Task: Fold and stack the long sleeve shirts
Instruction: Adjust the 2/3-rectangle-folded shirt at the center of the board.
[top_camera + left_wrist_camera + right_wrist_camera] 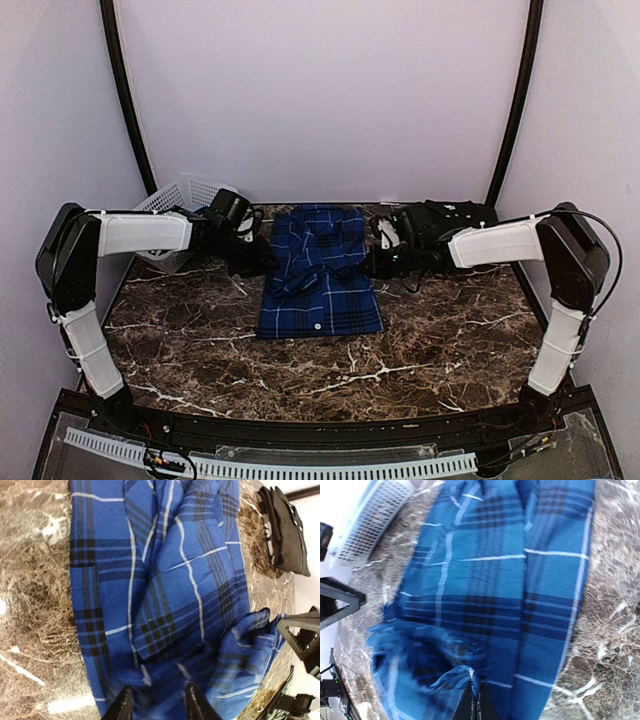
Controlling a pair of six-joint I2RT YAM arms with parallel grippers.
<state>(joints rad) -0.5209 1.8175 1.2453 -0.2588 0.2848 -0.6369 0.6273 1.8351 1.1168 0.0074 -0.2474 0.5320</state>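
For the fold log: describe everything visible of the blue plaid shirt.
The plaid shirt is royal-blue and navy woven cloth with thin white lines. It lies partly folded on the marble table, with a sleeve across its front. The right claw pinches a bunched edge, and the left claw hangs open over the opposite edge.

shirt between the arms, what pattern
The shirt is blue-navy plaid with thin white lines; best in left wrist view.

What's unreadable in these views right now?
- Black shirt: top view, the right arm covers its near side; folded state unclear.
- Left gripper: left wrist view, fingertips blurred over the plaid shirt; contact unclear.
- Basket: contents hidden by the left arm, top view; blurred in right wrist view.
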